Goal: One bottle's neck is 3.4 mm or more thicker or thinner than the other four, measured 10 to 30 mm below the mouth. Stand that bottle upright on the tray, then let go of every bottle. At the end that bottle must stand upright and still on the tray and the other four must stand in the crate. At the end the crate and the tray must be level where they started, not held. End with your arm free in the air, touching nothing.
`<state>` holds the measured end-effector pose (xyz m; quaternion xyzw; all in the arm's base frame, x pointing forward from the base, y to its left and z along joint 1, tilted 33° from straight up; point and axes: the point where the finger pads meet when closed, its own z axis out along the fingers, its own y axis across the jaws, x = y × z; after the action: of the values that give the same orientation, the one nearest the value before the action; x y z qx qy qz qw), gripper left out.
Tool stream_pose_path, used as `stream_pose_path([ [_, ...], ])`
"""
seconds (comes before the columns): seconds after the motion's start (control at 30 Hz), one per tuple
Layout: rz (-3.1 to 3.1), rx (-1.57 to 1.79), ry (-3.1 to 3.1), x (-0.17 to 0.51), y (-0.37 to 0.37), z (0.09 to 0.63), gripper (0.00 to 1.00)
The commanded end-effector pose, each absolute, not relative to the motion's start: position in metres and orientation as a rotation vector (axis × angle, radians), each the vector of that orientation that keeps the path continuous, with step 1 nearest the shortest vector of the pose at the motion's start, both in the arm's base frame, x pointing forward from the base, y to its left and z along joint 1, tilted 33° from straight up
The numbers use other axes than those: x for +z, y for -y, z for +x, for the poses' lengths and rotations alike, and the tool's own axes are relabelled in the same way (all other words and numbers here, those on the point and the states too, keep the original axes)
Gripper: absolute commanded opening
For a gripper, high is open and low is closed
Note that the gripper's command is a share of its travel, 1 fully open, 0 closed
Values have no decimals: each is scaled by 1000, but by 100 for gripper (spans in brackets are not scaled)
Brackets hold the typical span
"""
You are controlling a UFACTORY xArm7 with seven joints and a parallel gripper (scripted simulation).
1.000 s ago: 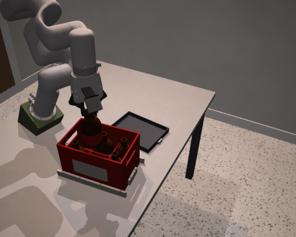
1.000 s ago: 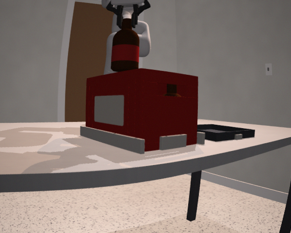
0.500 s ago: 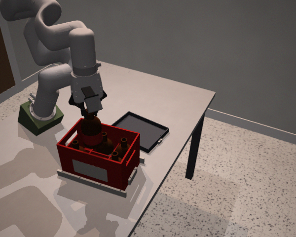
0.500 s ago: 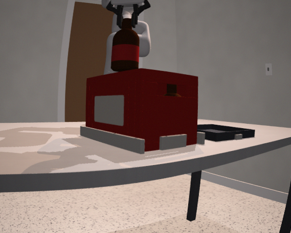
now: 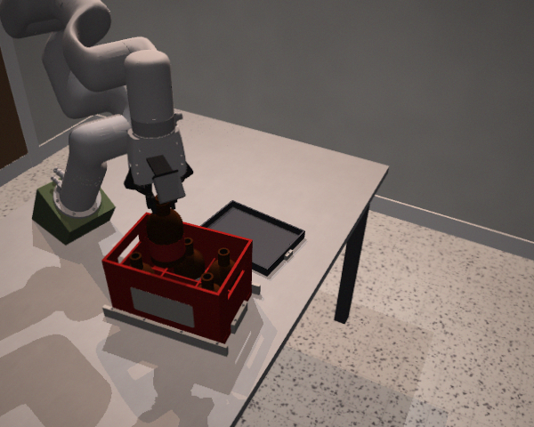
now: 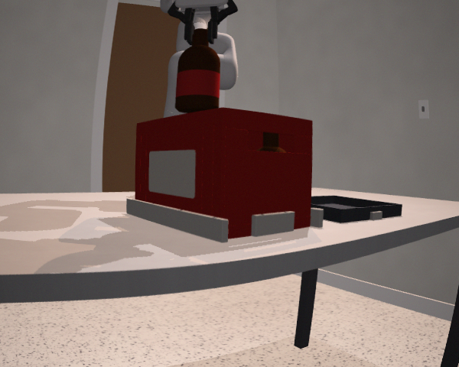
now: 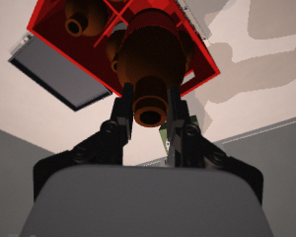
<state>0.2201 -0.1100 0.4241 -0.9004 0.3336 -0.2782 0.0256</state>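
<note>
My gripper is shut on the neck of a brown bottle with a red label. It holds the bottle upright above the red crate, with the bottle's base about level with the crate's rim. The wrist view shows the fingers clamped on either side of the bottle's neck. Several other brown bottles stand in the crate's compartments. The black tray lies flat on the table just right of the crate and holds nothing.
Grey stop blocks frame the crate's base. The arm's green base stands on the table behind the crate. The table edge runs close to the right of the crate and tray.
</note>
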Motion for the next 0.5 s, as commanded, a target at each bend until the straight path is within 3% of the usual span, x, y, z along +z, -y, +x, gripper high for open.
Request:
stream_pose_path([
  [0.0,-2782,-866,-1031,426,110,220,0],
  [0.47,-2782,-866,-1031,425,106,220,0],
])
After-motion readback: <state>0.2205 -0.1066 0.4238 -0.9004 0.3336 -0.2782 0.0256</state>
